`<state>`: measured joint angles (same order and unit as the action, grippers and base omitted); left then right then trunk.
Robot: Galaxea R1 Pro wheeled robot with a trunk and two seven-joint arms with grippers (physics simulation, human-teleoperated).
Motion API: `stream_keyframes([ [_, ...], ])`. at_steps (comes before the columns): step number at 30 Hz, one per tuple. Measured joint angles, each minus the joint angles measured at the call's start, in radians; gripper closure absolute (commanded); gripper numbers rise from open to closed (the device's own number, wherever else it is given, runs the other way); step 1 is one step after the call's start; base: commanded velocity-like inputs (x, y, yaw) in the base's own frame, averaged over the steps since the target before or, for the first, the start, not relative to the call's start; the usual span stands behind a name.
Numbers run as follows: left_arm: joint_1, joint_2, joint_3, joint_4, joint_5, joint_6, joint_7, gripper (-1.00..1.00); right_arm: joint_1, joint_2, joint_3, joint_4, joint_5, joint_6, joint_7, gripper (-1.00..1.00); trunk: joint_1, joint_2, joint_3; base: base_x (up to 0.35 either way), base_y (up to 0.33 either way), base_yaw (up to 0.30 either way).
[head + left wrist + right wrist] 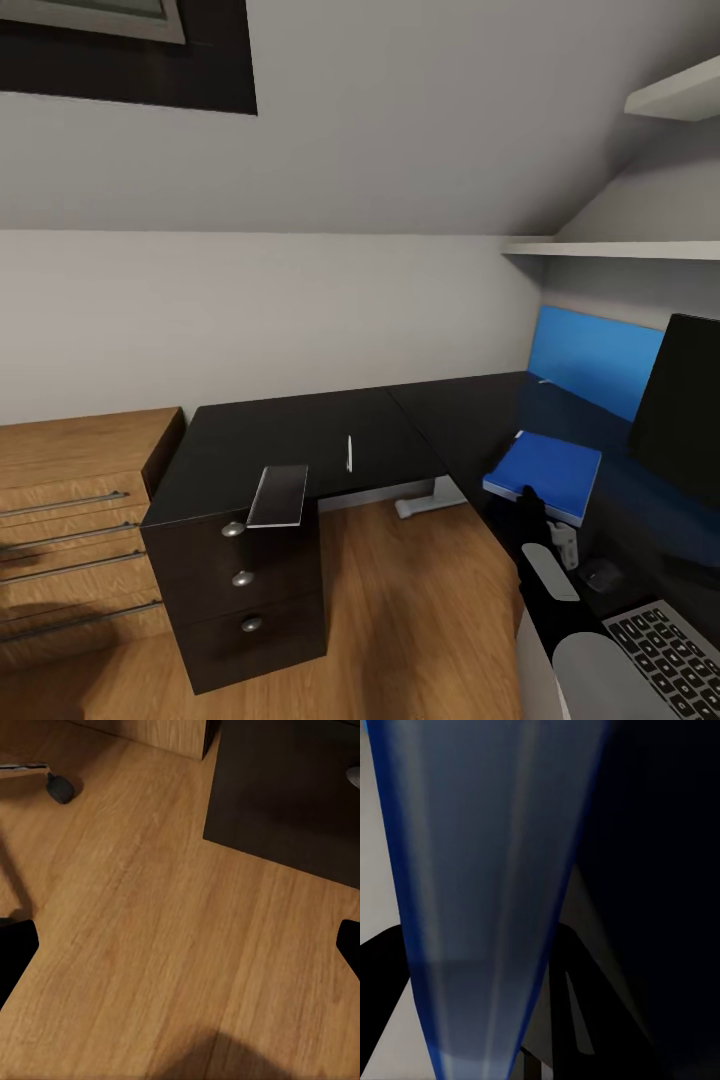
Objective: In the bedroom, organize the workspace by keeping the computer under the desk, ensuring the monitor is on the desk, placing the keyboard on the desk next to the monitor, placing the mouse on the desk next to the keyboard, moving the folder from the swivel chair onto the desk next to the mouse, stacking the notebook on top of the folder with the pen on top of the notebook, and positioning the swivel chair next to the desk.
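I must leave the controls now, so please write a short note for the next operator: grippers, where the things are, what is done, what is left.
Right gripper: at the near edge of the blue folder; wrist view shows the folder between its fingers, apparently gripped.
Left gripper: open, over bare floor.
On the desk: folder, keyboard, mouse, monitor, notebook overhanging the drawer-side edge, pen beside it.
Done: folder on the desk, near the mouse.
Left: release folder, stack notebook on it, pen on top, then place the chair.
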<state>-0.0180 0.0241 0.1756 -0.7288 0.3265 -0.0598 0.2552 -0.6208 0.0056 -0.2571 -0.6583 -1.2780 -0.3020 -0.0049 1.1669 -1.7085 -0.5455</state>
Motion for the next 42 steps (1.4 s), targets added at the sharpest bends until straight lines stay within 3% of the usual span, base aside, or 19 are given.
stream_keyframes([
  [13, 0.0, 0.0, 0.0, 0.0, -0.001, 0.0, 0.0, -1.0, 0.0, 0.0, 0.001, 0.0, 0.001, -0.001, 0.0, 1.0, 0.0, 0.0, 0.0, 0.0, 0.0, 0.0],
  [14, 0.0, 0.0, 0.0, 0.0, -0.001, 0.0, 0.0, -1.0, 0.0, 0.0, 0.001, 0.0, 0.001, -0.001, 0.0, -1.0, 0.0, 0.0, 0.0, 0.0, 0.0, 0.0],
  [42, 0.0, -0.002, -0.001, 0.0, -0.001, -0.001, 0.0, -1.0, 0.0, 0.001, 0.008, 0.0, 0.0, 0.002, 0.0, -1.0, 0.0, 0.0, 0.0, -0.048, 0.015, 0.0],
])
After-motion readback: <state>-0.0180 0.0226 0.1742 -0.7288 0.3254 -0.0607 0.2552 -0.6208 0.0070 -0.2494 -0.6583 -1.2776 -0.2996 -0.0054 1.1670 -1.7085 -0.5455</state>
